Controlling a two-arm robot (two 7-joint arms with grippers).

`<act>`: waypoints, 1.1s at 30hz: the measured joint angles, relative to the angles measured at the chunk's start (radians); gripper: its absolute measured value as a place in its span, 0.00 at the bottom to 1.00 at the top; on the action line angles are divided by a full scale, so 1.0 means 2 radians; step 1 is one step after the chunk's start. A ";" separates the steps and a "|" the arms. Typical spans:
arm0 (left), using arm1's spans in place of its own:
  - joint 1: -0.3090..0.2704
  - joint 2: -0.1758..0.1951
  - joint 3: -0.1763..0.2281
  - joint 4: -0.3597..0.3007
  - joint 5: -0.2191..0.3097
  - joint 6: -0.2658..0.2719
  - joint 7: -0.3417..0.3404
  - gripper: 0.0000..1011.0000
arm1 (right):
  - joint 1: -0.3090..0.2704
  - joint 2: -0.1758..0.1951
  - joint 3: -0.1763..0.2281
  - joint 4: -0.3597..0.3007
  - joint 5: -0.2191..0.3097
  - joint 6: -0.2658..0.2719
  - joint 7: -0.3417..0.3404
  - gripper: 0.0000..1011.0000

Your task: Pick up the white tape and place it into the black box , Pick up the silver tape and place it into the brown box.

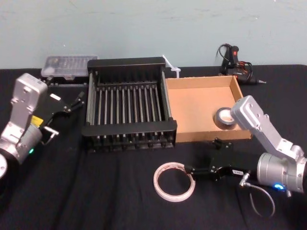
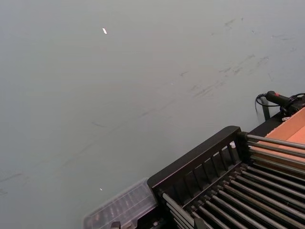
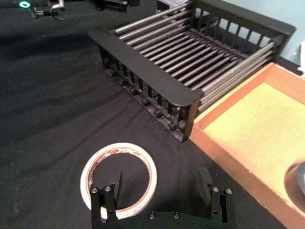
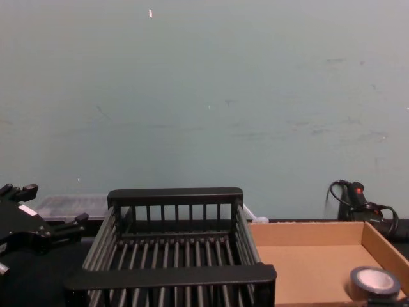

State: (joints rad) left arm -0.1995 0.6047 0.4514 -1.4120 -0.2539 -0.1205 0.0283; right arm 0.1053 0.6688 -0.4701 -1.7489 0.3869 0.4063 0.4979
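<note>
Note the white tape (image 1: pixel 158 184) lying flat on the black tablecloth (image 1: pixel 96 191), lower centre of the head view, in front of the black box (image 1: pixel 129 127) and well apart from it. Your right gripper (image 1: pixel 204 158) sits low, just right of the ring, with its jaws spread wide and holding nothing. In the right wrist view (image 3: pixel 159 188), one finger (image 3: pixel 112 191) overlaps the near edge of the white tape (image 3: pixel 119 148) and the other stands over bare cloth near the front wall of the brown box (image 3: pixel 257 124). You cannot judge contact with the ring from these views. The silver tape (image 1: pixel 218 117) lies flat inside the brown box (image 1: pixel 192 110) at its right side, partly hidden by the right arm. The chest view shows it at lower right (image 4: pixel 370 294), resting on the floor of the cardboard tray (image 4: pixel 307 268). The black box holds nothing on its slatted floor; it stands centre frame, its right wall touching the brown box's left wall. The chest view shows its front rim (image 4: pixel 172 276) at the bottom. Your left gripper (image 1: pixel 74 101) hangs at the left of the head view, just beside the crate's left wall, jaws apart and empty; it appears at the lower left of the chest view (image 4: pixel 48 211). Behind the crate, upper left, lies a clear plastic case (image 1: pixel 64 67); upper right, behind the tray, a black corded tool (image 1: pixel 235 60).
</note>
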 joint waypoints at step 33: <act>0.000 0.000 0.000 0.000 0.000 0.000 0.000 0.99 | 0.034 -0.020 -0.045 0.048 -0.025 0.000 0.015 0.99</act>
State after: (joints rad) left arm -0.1996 0.6047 0.4514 -1.4120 -0.2539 -0.1205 0.0283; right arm 0.1727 0.6294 -0.5601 -1.6535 0.3359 0.4066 0.5280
